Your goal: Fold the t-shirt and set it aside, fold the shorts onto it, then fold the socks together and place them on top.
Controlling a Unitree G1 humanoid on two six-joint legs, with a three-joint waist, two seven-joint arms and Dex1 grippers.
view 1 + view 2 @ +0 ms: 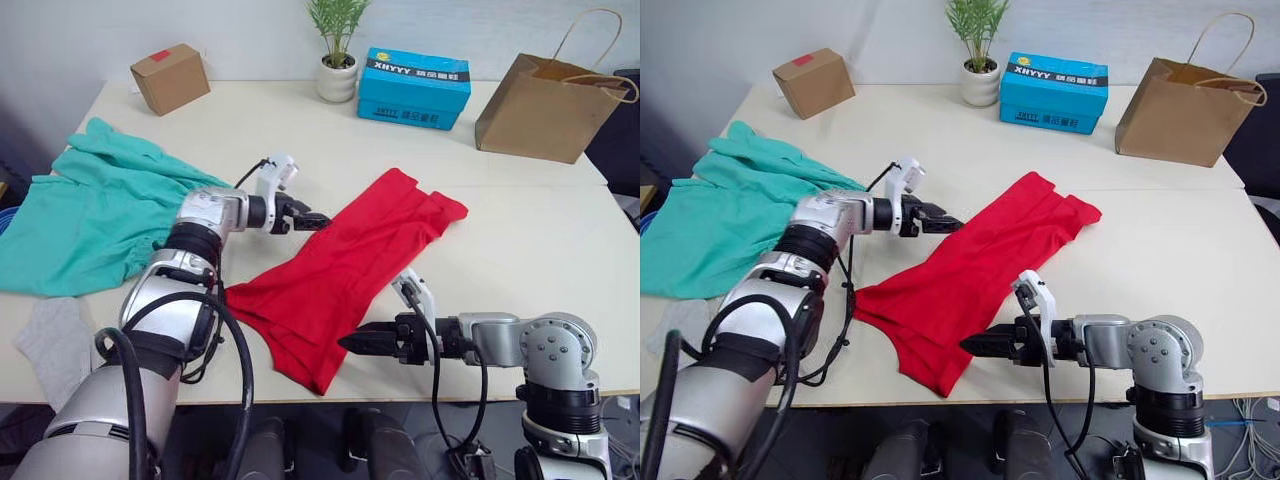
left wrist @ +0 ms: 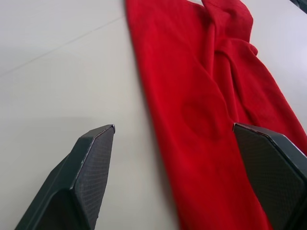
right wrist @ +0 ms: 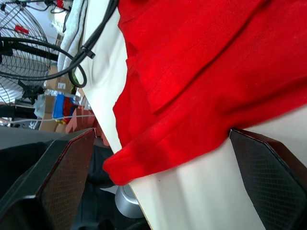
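At table centre: shirt (image 1: 345, 270) in a long fold, 1-to-7 o'clock.
Left gripper (image 1: 318, 220): apart, at its edge.
Right gripper (image 1: 352, 342): apart, at the hem.
Risk: one-layer pinch unfolds it.

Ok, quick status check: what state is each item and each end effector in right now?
t-shirt: folded lengthwise into a long strip, lying flat, not gripped.
shorts: spread out unfolded, rumpled.
sock: lying loose at the table's near edge.
left end effector: open, straddling the t-shirt's edge.
right end effector: open, at the t-shirt's bottom corner.
paper bag: upright, top open.
blue box: closed.
cardboard box: taped shut.
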